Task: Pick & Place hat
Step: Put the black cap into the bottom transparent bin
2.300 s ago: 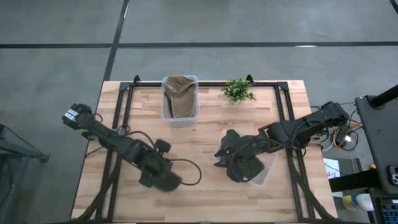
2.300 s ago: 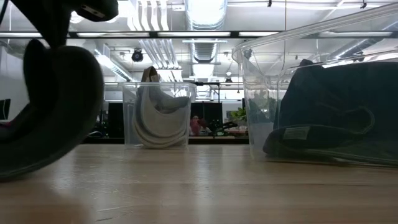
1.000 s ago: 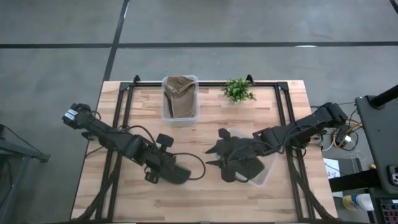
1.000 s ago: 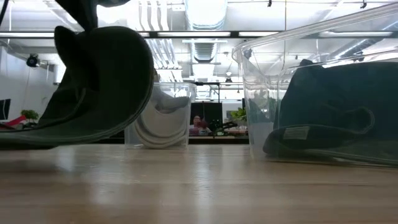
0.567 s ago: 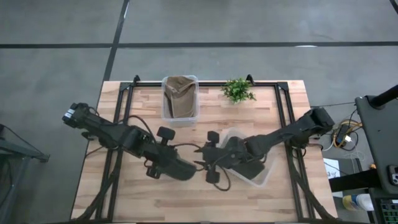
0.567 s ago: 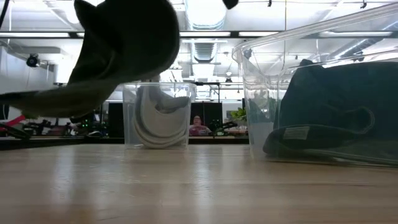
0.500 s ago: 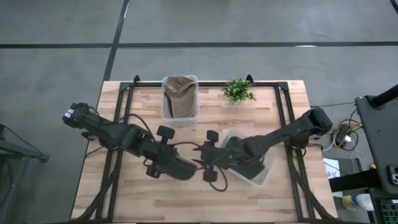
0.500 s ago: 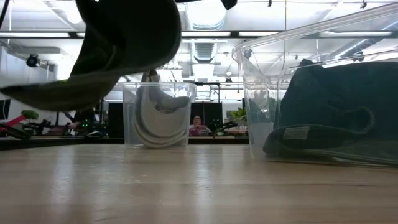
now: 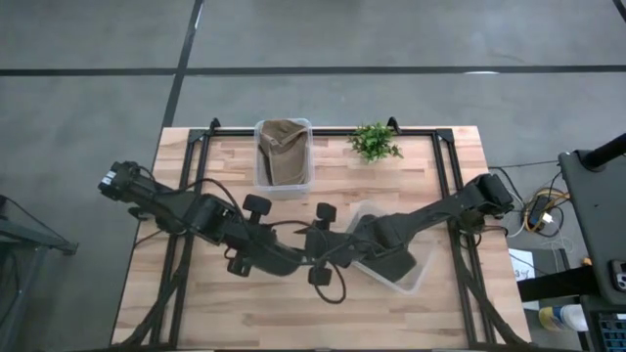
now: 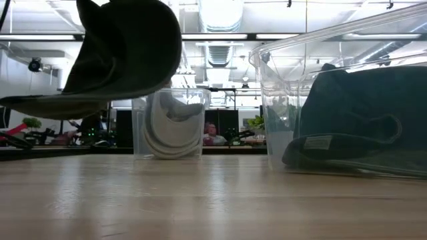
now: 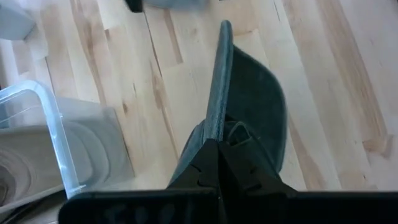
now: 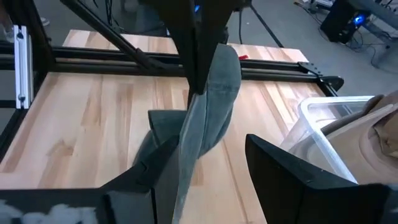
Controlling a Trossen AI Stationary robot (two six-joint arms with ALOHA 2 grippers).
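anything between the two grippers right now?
Yes: the dark green fabric hat. The left gripper is shut on its edge, and the open right gripper straddles its hanging part. Right wrist view shows it best.

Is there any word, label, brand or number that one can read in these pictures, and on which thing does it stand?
No text can be read.
The pale label on the dark hat in the near clear bin: print too small to read.
The dark hat shut in the left hand: no lettering shows.
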